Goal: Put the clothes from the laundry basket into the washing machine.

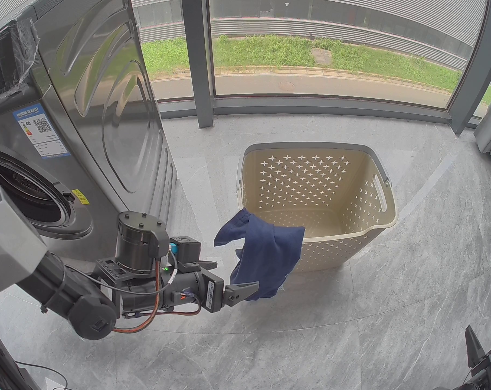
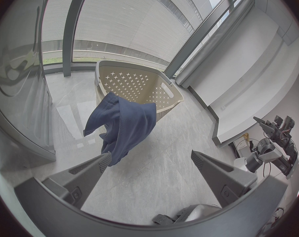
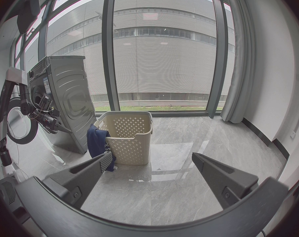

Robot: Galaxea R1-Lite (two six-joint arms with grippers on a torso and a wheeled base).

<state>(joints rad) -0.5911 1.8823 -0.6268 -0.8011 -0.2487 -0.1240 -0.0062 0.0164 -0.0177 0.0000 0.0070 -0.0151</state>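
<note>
Left tool [image 2: 149, 154]: jaws wide apart, holding nothing; it sits low in front of the washing machine [image 1: 94, 109], pointed at the laundry basket [image 1: 305, 180]. Navy garment [image 1: 267, 255]: draped over the basket's near corner on the machine side, hanging down the outside wall, with its lower edge just beside one left fingertip; contact cannot be told. The basket stands on the grey floor [image 1: 364, 326] by the window. Right tool [image 3: 150, 155]: jaws wide apart, empty, well away from the basket
</note>
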